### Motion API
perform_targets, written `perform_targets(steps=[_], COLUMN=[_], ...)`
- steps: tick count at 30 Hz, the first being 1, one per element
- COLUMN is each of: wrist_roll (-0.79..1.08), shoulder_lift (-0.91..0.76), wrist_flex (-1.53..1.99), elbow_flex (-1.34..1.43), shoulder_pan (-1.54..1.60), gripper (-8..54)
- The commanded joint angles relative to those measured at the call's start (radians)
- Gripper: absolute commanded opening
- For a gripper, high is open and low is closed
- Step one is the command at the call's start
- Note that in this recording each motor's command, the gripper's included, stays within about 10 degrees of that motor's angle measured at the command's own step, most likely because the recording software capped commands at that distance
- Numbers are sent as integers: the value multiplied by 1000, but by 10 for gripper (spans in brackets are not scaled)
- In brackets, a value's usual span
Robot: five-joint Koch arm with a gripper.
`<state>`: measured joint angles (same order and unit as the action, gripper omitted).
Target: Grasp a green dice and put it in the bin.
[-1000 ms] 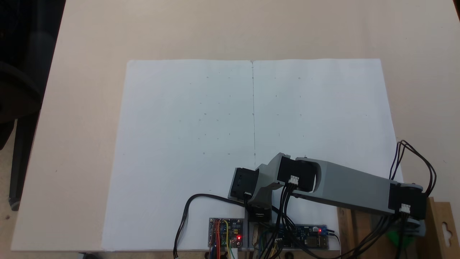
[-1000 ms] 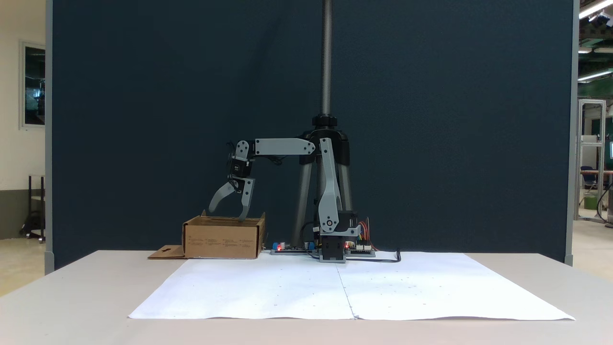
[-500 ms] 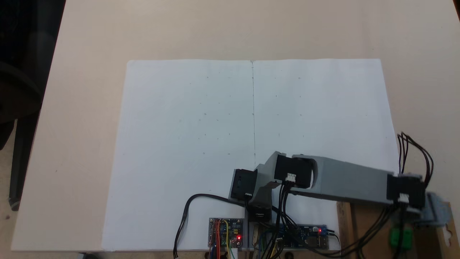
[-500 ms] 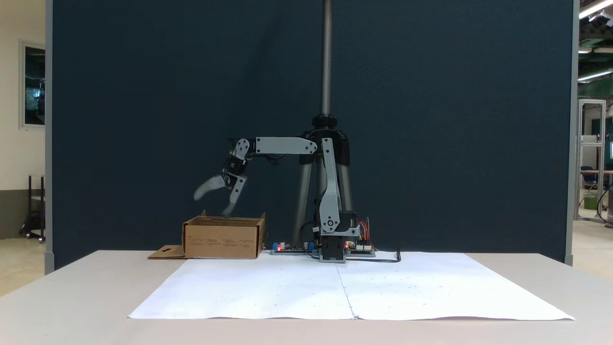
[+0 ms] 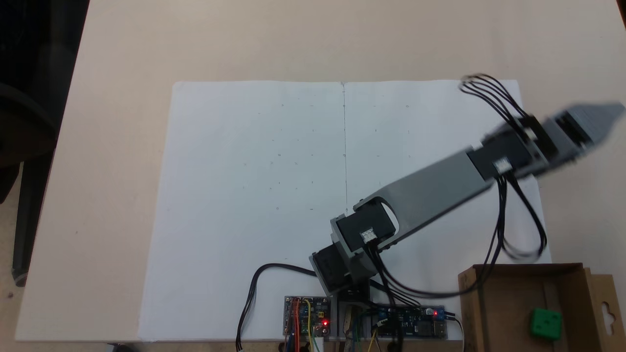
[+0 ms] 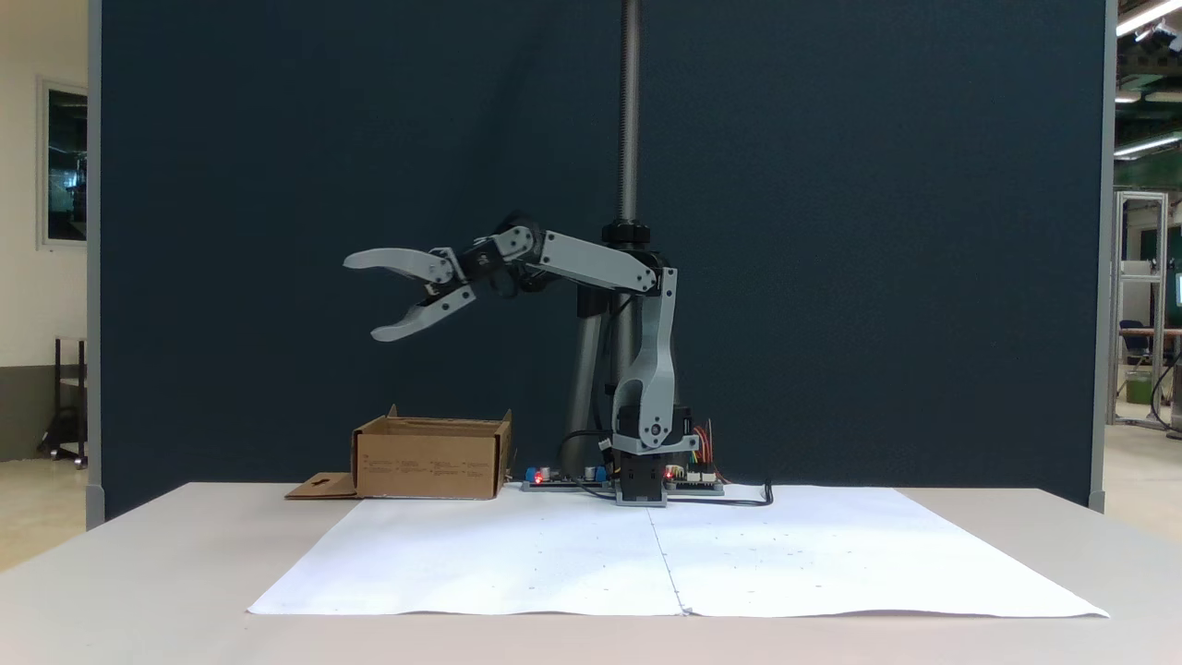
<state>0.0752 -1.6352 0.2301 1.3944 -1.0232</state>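
The green dice [image 5: 547, 323] lies on the floor of the bin [image 5: 503, 308], a brown cardboard box at the bottom right of a fixed view; the bin [image 6: 430, 459] stands right of the arm's base. My gripper [image 6: 360, 300] hangs high in the air, well above and slightly right of the box, its two curved fingers spread partly apart with nothing between them. From above, the gripper [image 5: 604, 117] is blurred near the right edge, far from the bin.
A white paper sheet [image 5: 293, 171] covers the middle of the table. Circuit boards [image 5: 308, 315] and black cables [image 5: 508, 230] sit by the arm's base. The box's flap with a hang-hole [image 5: 606, 308] sticks out to the side. A tripod pole [image 6: 630, 111] rises behind the arm.
The gripper, open over the box a second ago, has risen and swung away from the bin. The dice, earlier partly under the arm, now lies uncovered in the box.
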Motion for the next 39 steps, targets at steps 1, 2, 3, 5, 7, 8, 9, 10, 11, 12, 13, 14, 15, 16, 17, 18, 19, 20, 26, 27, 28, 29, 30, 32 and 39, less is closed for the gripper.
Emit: perform_targets(steps=[1,2,3,5,7,8,9,10,11,12,13,14,15,16,17,18,19,20,26,27,28,29,30,32,39], wrist_roll=[-52,-52,-52,-54,-54,-55,-57,-57,-57,-57,-57,-57,-57,-57,-57,-57,-57,-57,-46,-43,-41,-37,-29,-11,29], shoulder_lift=[-51,-51,-51,-63,-101,-124,-144,-167,-196,-225,-249,-276,-308,-341,-370,-397,-423,-451,-563,-575,-589,-609,-632,-661,-712], wrist_flex=[-72,-72,-72,-74,-77,-81,-92,-124,-178,-207,-240,-276,-311,-343,-371,-403,-435,-468,-662,-696,-724,-756,-790,-854,-1087], elbow_flex=[-9,-6,3,38,110,150,196,253,327,402,476,546,617,683,749,811,870,930,1270,1322,1367,1408,1440,1503,1694], shoulder_pan=[121,179,241,367,532,589,644,699,749,796,836,874,910,934,946,956,965,969,965,963,965,965,965,965,988], gripper=[434,435,435,437,438,438,438,438,439,439,438,438,438,439,439,441,443,446,446,446,446,444,444,443,441])
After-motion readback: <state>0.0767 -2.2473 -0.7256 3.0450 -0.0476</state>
